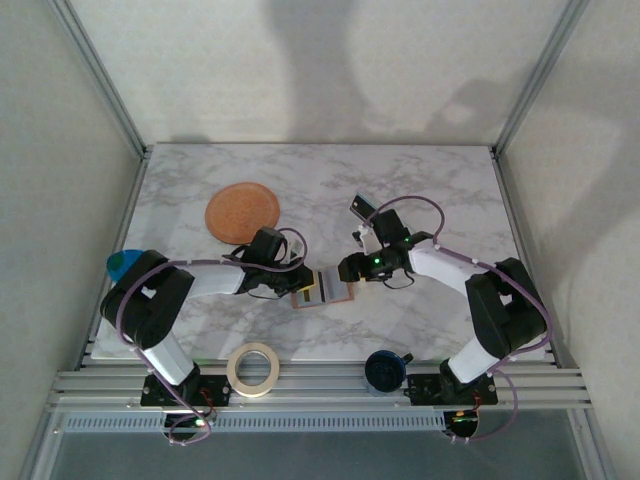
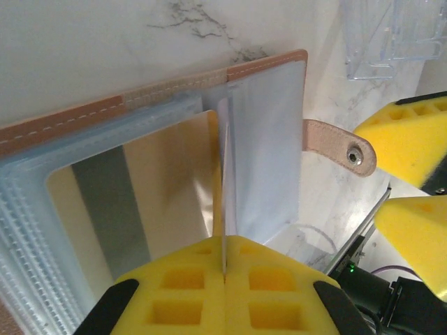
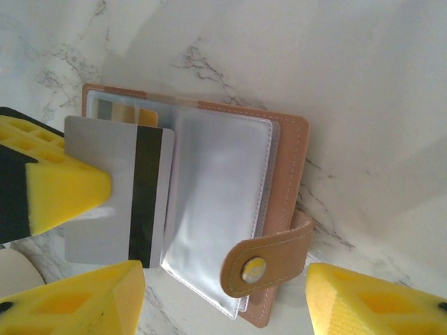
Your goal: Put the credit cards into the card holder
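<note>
"So where is the wallet [image 1: 328, 290]?" asks one watcher.

"Lying open on the marble table [image 1: 440, 190], toward the front, between the two grippers," says the other. "Its clear sleeves face up, and its tab [image 3: 269, 255] juts from the edge nearest the right gripper [image 3: 223, 289]."

"What is the left gripper [image 2: 223, 259] doing?"

"Its yellow pads [image 2: 174, 286] are pressed together on a whitish card [image 3: 115, 188] with a black stripe. The card hangs over the wallet's left page, its leading edge at the fold. Whether that edge has entered a sleeve cannot be told."

"And the right gripper?"

"Its jaws stand well apart with nothing between them, just beside the tab. From its own camera the wallet lies in the gap between the two yellow fingers."

"Are any other cards about?"

"A gold card [image 2: 133, 195] with a grey stripe sits behind a sleeve on the left page. A dark card [image 1: 361, 207] stands tilted farther back, beyond the right gripper."

"What else is on the table?"

"An orange disc [image 1: 242, 211] lies at the back left, well apart from the wallet. A tape roll [image 1: 253, 369] and a dark blue round thing [image 1: 382, 370] sit at the near edge, between the arm bases. A clear plastic stand [image 2: 391, 35] shows beyond the wallet in the left wrist view."
</note>
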